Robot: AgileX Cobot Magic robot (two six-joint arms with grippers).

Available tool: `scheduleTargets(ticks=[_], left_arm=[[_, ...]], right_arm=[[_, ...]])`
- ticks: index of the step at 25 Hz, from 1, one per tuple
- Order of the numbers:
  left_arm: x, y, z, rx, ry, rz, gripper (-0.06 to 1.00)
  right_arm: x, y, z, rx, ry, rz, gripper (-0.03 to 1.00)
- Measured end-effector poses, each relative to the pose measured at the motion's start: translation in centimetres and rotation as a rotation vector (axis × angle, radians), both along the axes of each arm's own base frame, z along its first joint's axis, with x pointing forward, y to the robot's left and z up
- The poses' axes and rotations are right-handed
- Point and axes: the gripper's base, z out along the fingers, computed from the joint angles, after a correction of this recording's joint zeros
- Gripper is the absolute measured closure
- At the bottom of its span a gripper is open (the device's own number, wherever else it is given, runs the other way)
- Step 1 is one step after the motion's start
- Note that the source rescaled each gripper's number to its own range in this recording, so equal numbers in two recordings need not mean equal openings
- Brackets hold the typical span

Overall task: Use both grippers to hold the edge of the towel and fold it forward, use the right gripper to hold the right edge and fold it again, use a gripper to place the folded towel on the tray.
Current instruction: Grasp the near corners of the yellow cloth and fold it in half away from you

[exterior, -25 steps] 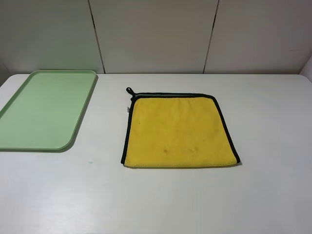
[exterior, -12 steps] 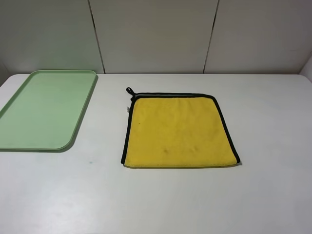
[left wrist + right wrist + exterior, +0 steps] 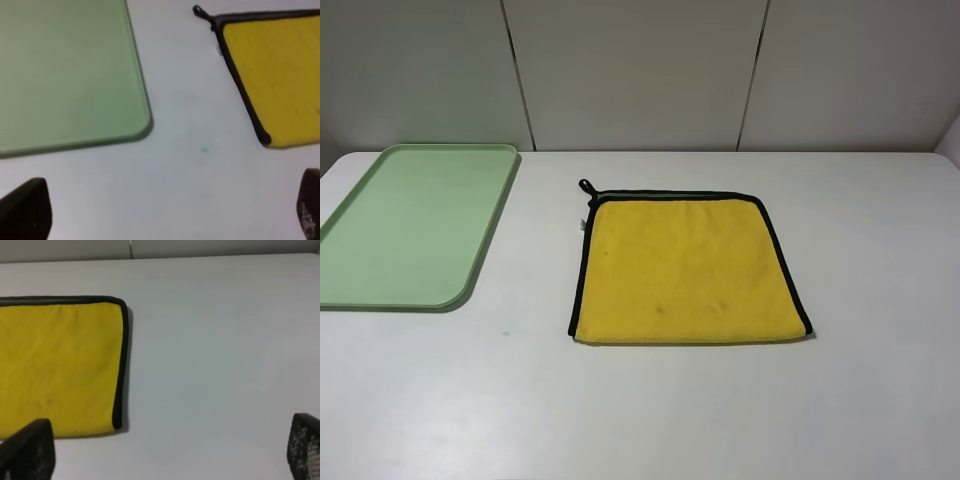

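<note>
While the white table [image 3: 720,410] spans the scene, the green tray [image 3: 410,230] lies at its left, well apart from the yellow towel [image 3: 685,268] spread flat at the middle; left fingers [image 3: 25,210] and right fingers [image 3: 25,452] stand wide apart above the table.

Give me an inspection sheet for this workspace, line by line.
Surface: white table, no stains seen.
Job's things: yellow towel lies flat mid-table, not gripped; green tray sits apart from it on the left of the high view, bare.
Clutter: one tiny teal speck between tray and towel.
Grippers: left pincer and right pincer both open, holding nothing.
Cables: nothing seen.
Surroundings: grey panelled wall behind the table.
</note>
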Motion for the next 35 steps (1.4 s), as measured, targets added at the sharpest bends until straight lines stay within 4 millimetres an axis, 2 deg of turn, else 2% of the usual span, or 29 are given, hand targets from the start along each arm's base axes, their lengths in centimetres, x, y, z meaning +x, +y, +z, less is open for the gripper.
scheduleTargets(ticks=[2, 4, 6, 8, 9, 14, 18, 21, 24, 28, 31, 35], left_arm=[[0.0, 0.1, 0.6, 0.009, -0.028, 0.01, -0.03], [0.7, 0.1, 1.1, 0.016, -0.009, 0.015, -0.03], [1.6, 0.1, 1.7, 0.026, 0.031, 0.015, -0.02], [2.9, 0.0, 2.1, 0.036, 0.082, 0.014, -0.01], [3.5, -0.1, 2.4, 0.04, 0.098, 0.014, -0.01], [8.2, -0.5, 2.6, 0.102, 0.238, -0.023, 0.0], [11.8, -0.8, 1.3, 0.191, 0.368, -0.099, 0.01], [14.5, -1.4, 0.4, 0.262, 0.45, -0.191, 0.01], [16.7, -2.9, -0.2, 0.315, 0.469, -0.302, 0.01], [18.8, -6.3, -2.1, 0.434, 0.503, -0.542, 0.01], [19.5, -8.8, -4.1, 0.515, 0.534, -0.703, 0.02], [19.8, -11.2, -6.6, 0.581, 0.583, -0.835, 0.02]], right_arm=[[0.2, 0.0, 0.5, -0.001, 0.01, 0.0, -0.03], [1.5, 0.1, 1.9, -0.018, 0.057, 0.007, -0.03], [1.9, 0.1, 2.4, -0.026, 0.071, 0.011, -0.03], [3.8, 0.2, 3.2, -0.061, 0.13, 0.03, -0.03], [3.8, 0.2, 3.2, -0.061, 0.13, 0.03, -0.03], [8.3, 0.5, 3.5, -0.148, 0.246, 0.091, -0.03], [11.6, 1.3, 3.2, -0.26, 0.306, 0.218, -0.03], [14.0, 2.7, 2.9, -0.329, 0.335, 0.343, -0.03], [16.4, 4.8, 1.9, -0.382, 0.372, 0.463, -0.03], [18.5, 8.0, -0.6, -0.473, 0.44, 0.622, -0.03], [19.6, 10.1, -3.0, -0.546, 0.509, 0.734, -0.03], [20.4, 12.1, -5.7, -0.606, 0.576, 0.833, -0.03]])
